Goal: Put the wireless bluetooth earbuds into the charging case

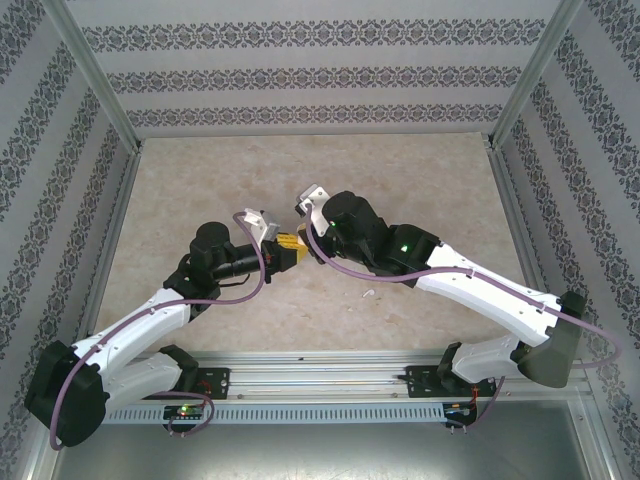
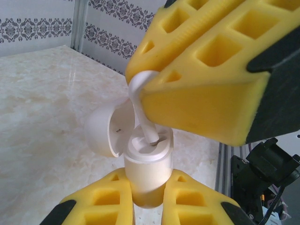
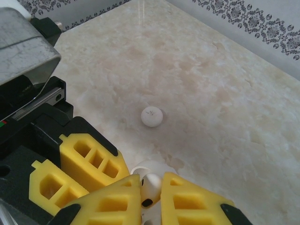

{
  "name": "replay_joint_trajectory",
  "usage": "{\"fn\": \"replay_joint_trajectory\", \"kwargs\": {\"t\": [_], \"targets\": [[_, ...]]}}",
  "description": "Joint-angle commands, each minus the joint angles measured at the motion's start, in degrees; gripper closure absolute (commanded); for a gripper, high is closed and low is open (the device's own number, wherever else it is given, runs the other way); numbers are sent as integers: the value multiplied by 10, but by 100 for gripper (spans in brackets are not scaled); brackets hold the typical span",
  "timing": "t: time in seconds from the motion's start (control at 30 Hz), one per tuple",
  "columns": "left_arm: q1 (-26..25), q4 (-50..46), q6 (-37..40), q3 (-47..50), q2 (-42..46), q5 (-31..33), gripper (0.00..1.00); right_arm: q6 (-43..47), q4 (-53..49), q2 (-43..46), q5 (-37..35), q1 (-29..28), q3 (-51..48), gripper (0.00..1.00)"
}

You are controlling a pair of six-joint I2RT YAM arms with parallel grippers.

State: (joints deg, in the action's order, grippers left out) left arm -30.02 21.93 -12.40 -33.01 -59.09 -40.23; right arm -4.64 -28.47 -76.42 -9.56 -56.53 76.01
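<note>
My left gripper [image 2: 146, 185] is shut on the white charging case [image 2: 143, 164] and holds it upright above the table, its lid [image 2: 104, 133] swung open to the left. From the upper right, the yellow fingers [image 2: 206, 93] of my right gripper [image 3: 151, 188] are shut on a white earbud [image 2: 143, 110] whose stem reaches down into a slot of the case. The right wrist view looks onto the earbud's head [image 3: 152, 183] between the fingers, with the case lid [image 3: 143, 167] just past it. From above, both grippers meet at mid-table [image 1: 292, 247].
A round white disc [image 3: 152, 116] lies on the marble table [image 3: 225, 93] beyond the grippers. A tiny white piece [image 1: 368, 293] lies on the table near the right arm. Patterned walls and metal posts [image 1: 95, 75] enclose the table; a rail [image 1: 320, 375] runs along its near edge.
</note>
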Motion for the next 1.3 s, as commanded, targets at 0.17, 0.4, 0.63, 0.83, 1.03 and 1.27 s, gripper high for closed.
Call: {"fn": "replay_joint_trajectory", "kwargs": {"t": [0.17,0.4,0.63,0.83,1.03,1.27], "targets": [[-6,10,2,-24,11,1,100,10,-26,-1,9,-5,-9,88],[-6,12,3,-26,9,8,100,4,-30,1,21,-6,-13,88],[-6,12,3,-28,3,13,100,-4,-40,-7,36,-8,-8,88],[-6,10,5,-26,5,23,100,-21,-48,-11,37,-12,-7,86],[-6,9,5,-26,6,34,100,-43,-58,-18,23,-12,-3,86],[-6,8,5,-24,6,41,100,-60,-59,-28,34,-12,2,83]]}}
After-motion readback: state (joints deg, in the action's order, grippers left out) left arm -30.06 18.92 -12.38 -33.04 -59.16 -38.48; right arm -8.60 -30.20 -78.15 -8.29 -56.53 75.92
